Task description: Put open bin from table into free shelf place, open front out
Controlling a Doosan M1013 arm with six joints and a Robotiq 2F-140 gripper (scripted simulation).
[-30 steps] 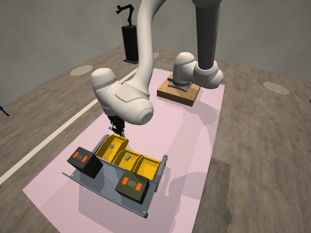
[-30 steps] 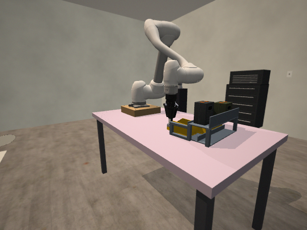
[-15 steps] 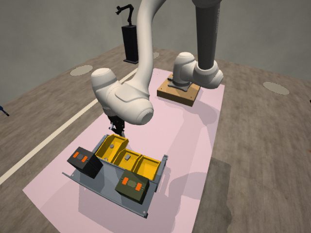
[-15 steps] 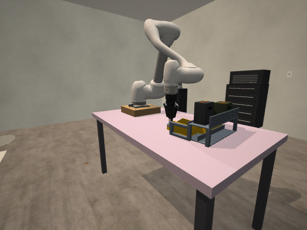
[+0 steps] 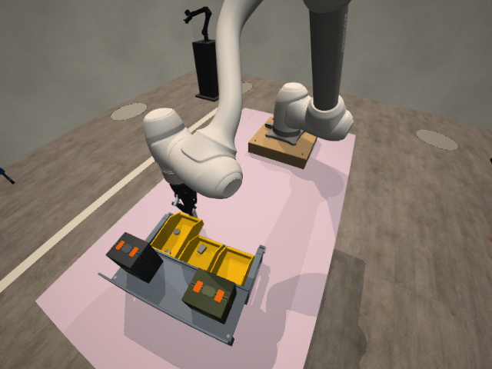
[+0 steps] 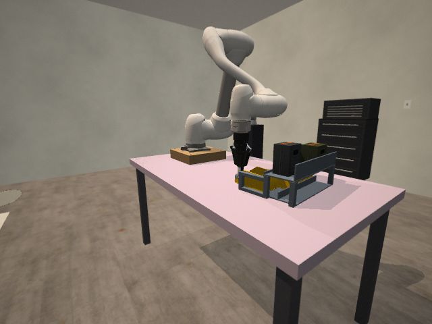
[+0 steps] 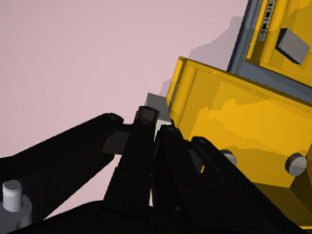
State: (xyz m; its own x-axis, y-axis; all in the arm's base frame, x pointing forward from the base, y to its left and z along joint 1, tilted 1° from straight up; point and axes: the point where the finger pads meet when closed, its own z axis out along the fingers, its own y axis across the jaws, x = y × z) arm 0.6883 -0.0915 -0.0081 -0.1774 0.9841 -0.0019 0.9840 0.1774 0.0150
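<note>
The yellow open bin [image 5: 174,234] [image 6: 257,172] [image 7: 241,124] sits at the left end of the row in the grey shelf [image 5: 167,287] [image 6: 306,168] [image 7: 250,33]. Its front end sticks out past the shelf's front and looks tilted. Small grey parts [image 5: 177,231] [image 7: 295,164] lie in it. Two more yellow bins [image 5: 201,252] [image 5: 232,264] stand beside it. My gripper [image 5: 190,210] [image 6: 240,166] [image 7: 152,109] is shut with a small grey block between the fingers. Its tips are right at the bin's outer front corner; I cannot tell whether they touch it.
A black box [image 5: 133,256] [image 6: 286,157] and a green box [image 5: 208,294] [image 6: 314,149] stand on the shelf's upper board. The arm's wooden base [image 5: 282,148] [image 6: 197,154] is at the far end of the pink table [image 5: 277,206] [image 6: 209,195]. A dark cabinet [image 6: 348,136] stands behind the table.
</note>
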